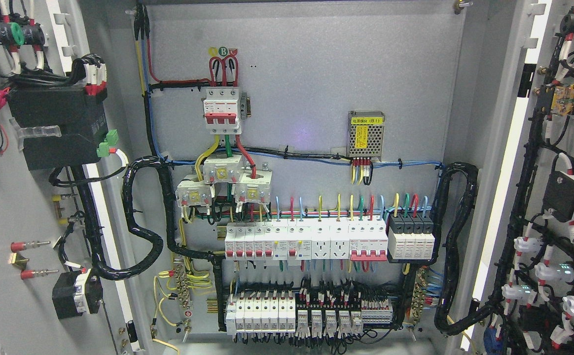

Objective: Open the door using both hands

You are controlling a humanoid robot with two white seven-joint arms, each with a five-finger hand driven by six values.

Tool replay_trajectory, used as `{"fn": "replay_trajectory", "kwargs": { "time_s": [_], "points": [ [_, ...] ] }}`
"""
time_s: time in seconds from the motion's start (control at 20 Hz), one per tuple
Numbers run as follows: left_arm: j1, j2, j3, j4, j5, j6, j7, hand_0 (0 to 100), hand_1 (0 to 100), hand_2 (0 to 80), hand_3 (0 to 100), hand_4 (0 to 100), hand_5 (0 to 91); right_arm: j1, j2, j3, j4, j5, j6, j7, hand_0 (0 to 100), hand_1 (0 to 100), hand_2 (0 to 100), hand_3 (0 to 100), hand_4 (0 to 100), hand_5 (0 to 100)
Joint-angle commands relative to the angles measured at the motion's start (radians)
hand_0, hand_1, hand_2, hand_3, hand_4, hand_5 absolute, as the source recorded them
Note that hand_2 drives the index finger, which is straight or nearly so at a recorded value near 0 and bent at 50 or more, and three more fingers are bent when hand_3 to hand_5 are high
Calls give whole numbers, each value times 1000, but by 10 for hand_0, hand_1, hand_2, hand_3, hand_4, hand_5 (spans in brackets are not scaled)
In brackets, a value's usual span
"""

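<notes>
You are looking at both doors standing wide open: the left door (11,207) is swinging out at the picture's left, the right door (558,197) at its right (wiring on both inner faces). Between them the cabinet's back panel (306,88) is showing breakers (306,240). Neither hand is showing.

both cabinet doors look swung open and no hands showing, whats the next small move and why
Probably none on the doors: hold the arms back and treat the opening as done. The left door and right door both stand swung wide, their wired inner faces toward the camera, and the back panel with its breaker rows is fully exposed. Neither hand is in view.
</notes>
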Motion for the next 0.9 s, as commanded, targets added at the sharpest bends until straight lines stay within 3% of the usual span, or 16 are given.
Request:
{"fn": "replay_trajectory", "kwargs": {
  "time_s": [0.0,0.2,0.55,0.85],
  "points": [
    [-32,-1,-1,-9,0,-2,-1,0,0,0,0,42,0,82,-44,-55,-108,3,-12,-3,0,0,0,0,0,0],
    [-32,-1,-2,-30,-2,-3,0,0,0,0,0,42,0,154,-57,-70,-157,27,-32,-3,0,0,0,0,0,0],
    [-31,-1,-13,-92,-16,-2,5,0,0,0,0,42,0,249,-134,-106,-235,46,-88,-3,0,0,0,0,0,0],
    [61,10,-65,-309,-74,0,3,0,0,0,0,42,0,321,-149,-173,-271,43,-99,-18,0,0,0,0,0,0]
  ]
}}
